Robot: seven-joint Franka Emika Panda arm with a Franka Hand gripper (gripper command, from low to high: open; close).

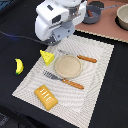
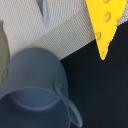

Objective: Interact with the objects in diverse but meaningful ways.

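Note:
A grey pot (image 2: 35,82) with a loop handle (image 2: 67,102) fills the wrist view, very close and blurred, partly over the striped placemat (image 2: 65,30). The yellow holed cheese wedge (image 2: 105,25) lies just beside it, and shows on the mat's edge in the exterior view (image 1: 47,57). My gripper (image 1: 59,39) hangs just above the mat next to the cheese. Its fingers are hidden by the arm and absent from the wrist view. The banana (image 1: 19,66) lies off the mat at the exterior view's left. The orange bread slab (image 1: 45,96) lies at the mat's near corner. The sausage is out of view.
The round tan plate (image 1: 68,66) sits mid-mat, with the fork (image 1: 62,80) and knife (image 1: 80,57) on either side. A knife tip (image 2: 44,11) shows in the wrist view. A dark grey container (image 1: 92,12) and a pale bowl (image 1: 122,17) stand on the brown board behind.

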